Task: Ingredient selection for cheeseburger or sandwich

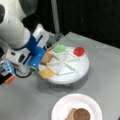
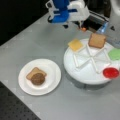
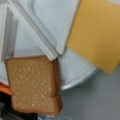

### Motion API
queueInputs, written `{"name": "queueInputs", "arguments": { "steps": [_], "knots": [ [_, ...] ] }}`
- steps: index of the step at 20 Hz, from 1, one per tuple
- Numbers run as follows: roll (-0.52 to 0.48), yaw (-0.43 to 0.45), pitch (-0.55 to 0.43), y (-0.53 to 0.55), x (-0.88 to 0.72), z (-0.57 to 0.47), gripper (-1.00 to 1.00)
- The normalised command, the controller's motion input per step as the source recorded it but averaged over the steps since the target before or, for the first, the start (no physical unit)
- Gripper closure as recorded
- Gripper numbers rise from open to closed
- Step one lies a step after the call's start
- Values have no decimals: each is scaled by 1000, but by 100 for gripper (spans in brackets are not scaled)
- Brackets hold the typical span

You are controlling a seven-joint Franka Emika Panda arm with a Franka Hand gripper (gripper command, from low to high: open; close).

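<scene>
Closest to my wrist camera is the toast square (image 3: 33, 83), jutting out of its compartment of the white divided tray (image 3: 37, 15), with the yellow cheese square (image 3: 97, 32) in the next compartment, its corner hanging out past the tray rim. The ridges keep each ingredient in its own wedge, which I reckon is why they sit so tidily apart. In both front views I see my pincer (image 1: 37, 58) hovering right over that toast at the tray's edge; its jaws are wide open. The green lettuce piece (image 2: 115, 53) and red tomato disc (image 2: 110, 72) sit in their own wedges on the tray's far side from the arm. Down on the grey bench (image 2: 75, 105), the white paper plate (image 2: 51, 67) already carries one toast (image 2: 33, 72) with the dark patty (image 2: 38, 78) lying on top of it: the sandwich looks begun, with no top slice on it yet.
</scene>
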Motion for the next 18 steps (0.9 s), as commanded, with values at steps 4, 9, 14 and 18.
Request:
{"name": "queueInputs", "arguments": {
  "steps": [4, 9, 14, 18],
  "knots": [
    [400, 235, 271, -552, 416, 13, -100],
    [455, 233, 226, -410, 380, -36, -100],
    [424, 138, 172, -272, 289, -74, -100],
    [403, 53, 121, -209, 187, -93, -100]
  ]
}}
